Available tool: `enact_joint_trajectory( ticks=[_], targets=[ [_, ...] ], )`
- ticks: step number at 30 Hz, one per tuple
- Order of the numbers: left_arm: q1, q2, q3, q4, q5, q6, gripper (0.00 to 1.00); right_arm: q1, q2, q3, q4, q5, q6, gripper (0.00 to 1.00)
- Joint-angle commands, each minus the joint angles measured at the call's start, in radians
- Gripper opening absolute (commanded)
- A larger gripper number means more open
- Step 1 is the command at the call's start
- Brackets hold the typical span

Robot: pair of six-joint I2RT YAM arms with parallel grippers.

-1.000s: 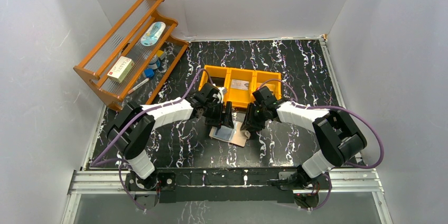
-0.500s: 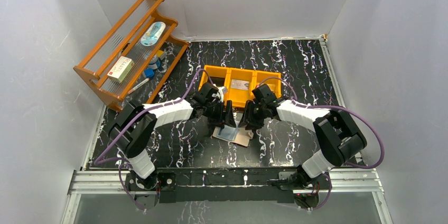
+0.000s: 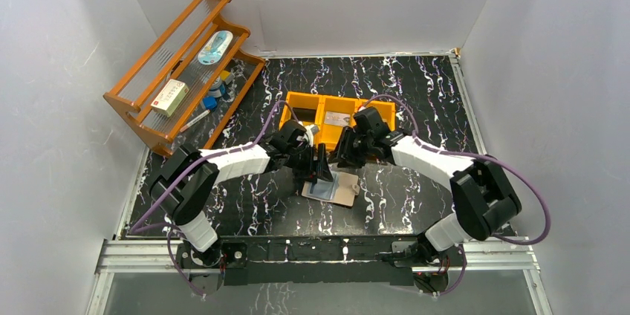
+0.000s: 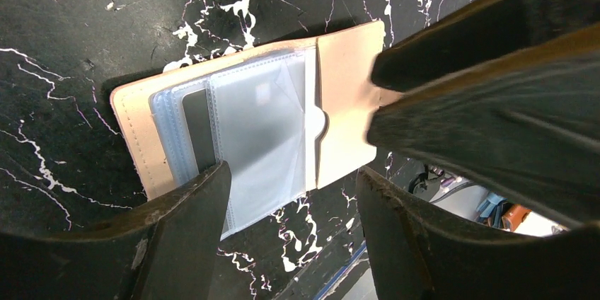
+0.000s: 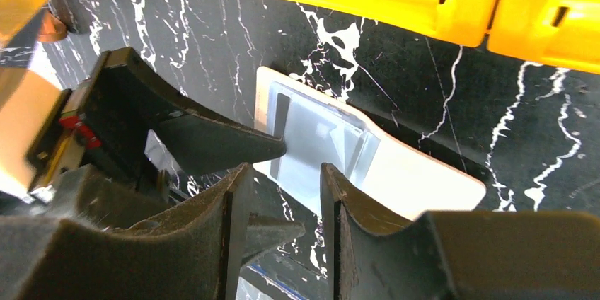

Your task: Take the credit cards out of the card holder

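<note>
Item: small flat beige-tan folding card holder (image 3: 332, 187), lying open on the black white-veined surface (image 3: 416, 85), just in front of the yellow-orange three-compartment plastic tray (image 3: 338, 97) and between the two tools. Shiny silvery-blue sleeve panels fanned face up, with one dark card (image 4: 198, 130) showing as a strip in an outer sleeve. Left tool (image 3: 319, 170): fingers spread astride the sleeves, one tip down at the sleeve end of the holder, pinching nothing. Right tool (image 3: 343, 155): jaws apart and empty, hovering over the holder on the tray side. Step in hand, as judged: pin the holder and draw a card out. Best done with the left tip pressing the beige cover rather than the sleeves, while the right tool nips only the card's exposed edge and pulls along the sleeve's opening, low and straight, so the holder neither lifts nor folds. Not determinable: the number of cards, because of glare on the sleeves. Pale flat piece (image 3: 338, 118) in the tray's middle compartment: too small to identify.
</note>
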Motion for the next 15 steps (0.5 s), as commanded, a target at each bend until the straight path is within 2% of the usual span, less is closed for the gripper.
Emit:
enact_joint_trajectory(
  ticks=[1,15],
  targets=[
    [-0.007,-0.024,-0.037,-0.047,-0.022,-0.002,0.65,0.027,0.065,0.005,0.051,-0.057,0.034,0.49],
    [-0.007,-0.059,-0.076,-0.018,-0.020,-0.030,0.63,0.103,0.204,0.075,-0.120,0.136,-0.004,0.51]
  ],
)
